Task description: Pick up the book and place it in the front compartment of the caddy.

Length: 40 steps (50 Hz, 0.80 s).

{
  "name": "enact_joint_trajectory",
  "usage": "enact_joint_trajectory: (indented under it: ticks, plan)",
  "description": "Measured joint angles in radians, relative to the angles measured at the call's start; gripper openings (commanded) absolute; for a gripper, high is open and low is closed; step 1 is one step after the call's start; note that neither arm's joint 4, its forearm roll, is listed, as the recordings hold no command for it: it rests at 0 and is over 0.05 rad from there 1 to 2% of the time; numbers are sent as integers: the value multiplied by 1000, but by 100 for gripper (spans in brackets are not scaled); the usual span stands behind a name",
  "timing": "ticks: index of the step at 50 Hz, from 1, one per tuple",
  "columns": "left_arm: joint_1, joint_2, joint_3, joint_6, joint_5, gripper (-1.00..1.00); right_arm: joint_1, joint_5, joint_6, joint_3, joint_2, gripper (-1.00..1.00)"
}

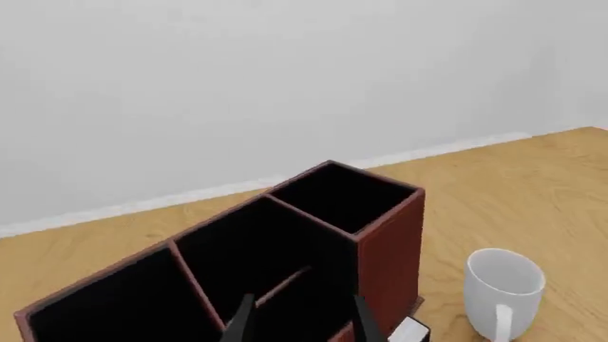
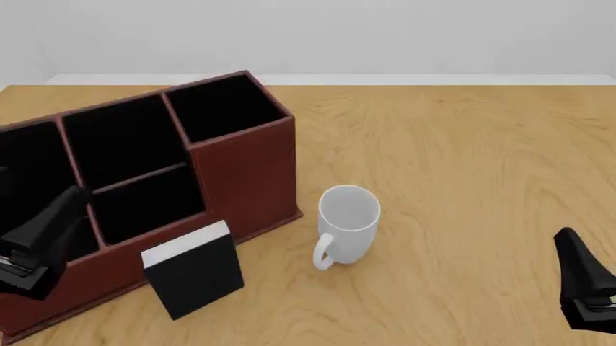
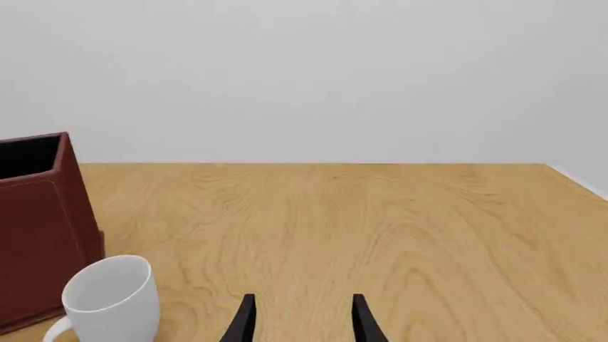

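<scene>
Black-covered book [image 2: 195, 269] with white page edge stands upright against the caddy [image 2: 245, 173].

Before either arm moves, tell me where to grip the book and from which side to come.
Grip the book across its thickness near the top, by the white page edge, descending from above. It stands upright, apparently close against the caddy, so its upper end is freest. The open left gripper looks nearest.

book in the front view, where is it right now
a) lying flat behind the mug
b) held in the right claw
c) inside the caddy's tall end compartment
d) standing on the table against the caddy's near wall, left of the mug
d: the book stands upright on the table against the caddy, left of the mug, with neither claw on it.
</scene>
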Motion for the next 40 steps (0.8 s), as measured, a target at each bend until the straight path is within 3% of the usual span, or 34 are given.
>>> enact_joint_trajectory:
  ticks: [13, 21, 40]
  plan:
    - [-205, 234, -127, 28, 41, 100, 0, 0, 0, 0, 0, 100]
    - [-302, 354, -143, 70, 46, 100, 0, 0, 0, 0, 0, 100]
    - [-357, 508, -155, 219, 119, 100, 0, 1, 0, -1, 0, 100]
